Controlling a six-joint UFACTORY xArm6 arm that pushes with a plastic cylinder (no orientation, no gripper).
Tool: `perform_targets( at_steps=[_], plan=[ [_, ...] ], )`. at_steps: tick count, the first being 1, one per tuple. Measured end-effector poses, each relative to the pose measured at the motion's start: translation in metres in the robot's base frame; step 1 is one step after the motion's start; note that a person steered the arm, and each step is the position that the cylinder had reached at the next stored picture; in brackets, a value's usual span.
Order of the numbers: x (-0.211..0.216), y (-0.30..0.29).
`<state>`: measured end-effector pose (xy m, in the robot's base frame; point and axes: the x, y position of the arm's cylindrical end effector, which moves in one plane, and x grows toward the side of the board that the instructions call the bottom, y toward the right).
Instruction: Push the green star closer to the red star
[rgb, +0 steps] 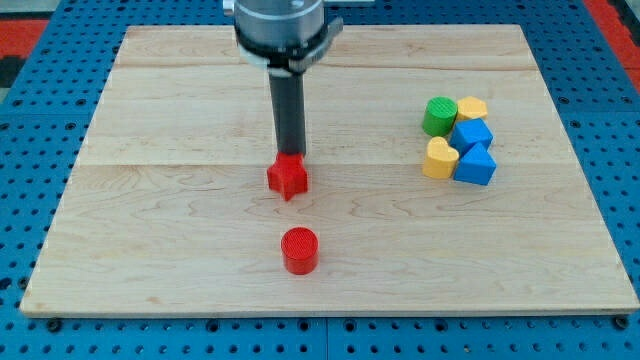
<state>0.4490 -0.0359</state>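
The rod's tip (291, 154) comes down right at the top edge of the red star (288, 177), seemingly touching it, though its very end is hard to make out; it carries no claw. No green star is recognisable: well to the tip's right a green cylinder (438, 116) huddles with two yellow blocks (440, 158) and two blue blocks (473, 150). Below the tip stands a red cylinder (299, 250), with bare wooden board (150, 200) stretching to its left.
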Motion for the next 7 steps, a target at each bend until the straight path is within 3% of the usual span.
perform_targets(
  at_steps=[2,6,7],
  plan=[
    [0.057,0.006],
    [-0.24,0.052],
    [-0.257,0.036]
  ],
)
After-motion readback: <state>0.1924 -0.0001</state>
